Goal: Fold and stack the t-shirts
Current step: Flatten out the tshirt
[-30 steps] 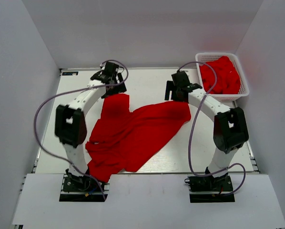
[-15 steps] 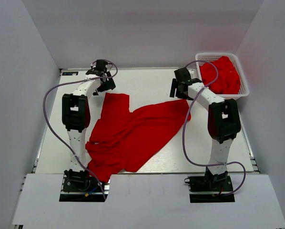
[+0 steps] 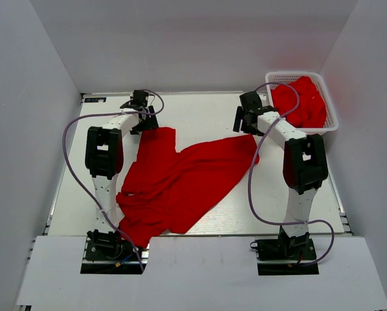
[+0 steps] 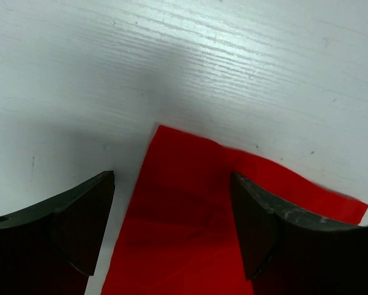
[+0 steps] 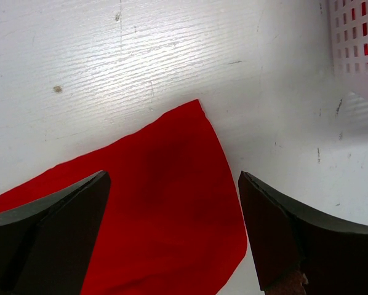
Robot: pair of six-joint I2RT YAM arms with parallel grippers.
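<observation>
basket [image 3: 332,127] far right, heaped with red shirts [image 3: 300,100]. one shirt [image 3: 180,178] spread on the table [image 3: 200,110], long axis near-left to far-right. my left claw [image 4: 172,179] and right claw [image 5: 173,178] gape wide, empty, over its far corners.

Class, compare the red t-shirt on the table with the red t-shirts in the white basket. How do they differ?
The t-shirt on the table is spread fairly flat; the t-shirts in the basket are bunched in a heap. The first lies mid-table; the others fill the white basket at the far right. Both are bright red.
</observation>
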